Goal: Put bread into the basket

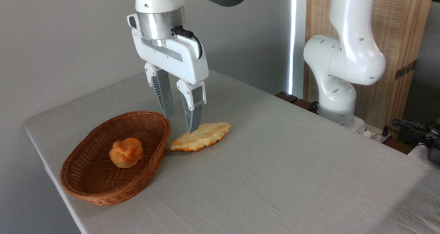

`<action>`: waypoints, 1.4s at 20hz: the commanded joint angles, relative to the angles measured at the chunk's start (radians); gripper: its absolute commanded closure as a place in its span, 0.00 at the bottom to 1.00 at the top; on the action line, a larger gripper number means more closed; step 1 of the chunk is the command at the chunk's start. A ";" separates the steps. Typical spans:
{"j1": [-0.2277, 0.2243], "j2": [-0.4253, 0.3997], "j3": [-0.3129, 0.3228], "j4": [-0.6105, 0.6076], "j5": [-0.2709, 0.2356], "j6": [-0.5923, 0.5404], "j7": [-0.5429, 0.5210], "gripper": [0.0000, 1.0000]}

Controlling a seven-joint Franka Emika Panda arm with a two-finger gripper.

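The bread (202, 136), a flat leaf-shaped pale golden pastry, lies on the table just right of the basket (103, 197), its left tip close to the wicker rim. The basket is oval, reddish-brown and shallow. My gripper (180, 123) hangs straight down over the bread's left half, open, with nothing gripped. Whether either fingertip touches the bread I cannot tell.
A small round orange-brown bun (126, 153) sits inside the basket. The table (275, 179) is covered in a grey cloth; its left edge runs just left of the basket. The arm's white base (338, 89) stands at the back right, with cables (412, 127) beyond.
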 commanded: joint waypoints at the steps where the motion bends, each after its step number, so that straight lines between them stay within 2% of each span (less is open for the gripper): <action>1: -0.006 -0.006 0.013 0.007 -0.001 -0.014 0.008 0.00; 21: -0.008 0.003 0.004 0.006 -0.001 -0.014 0.010 0.00; 28: -0.022 -0.002 -0.003 -0.036 -0.002 0.004 0.019 0.00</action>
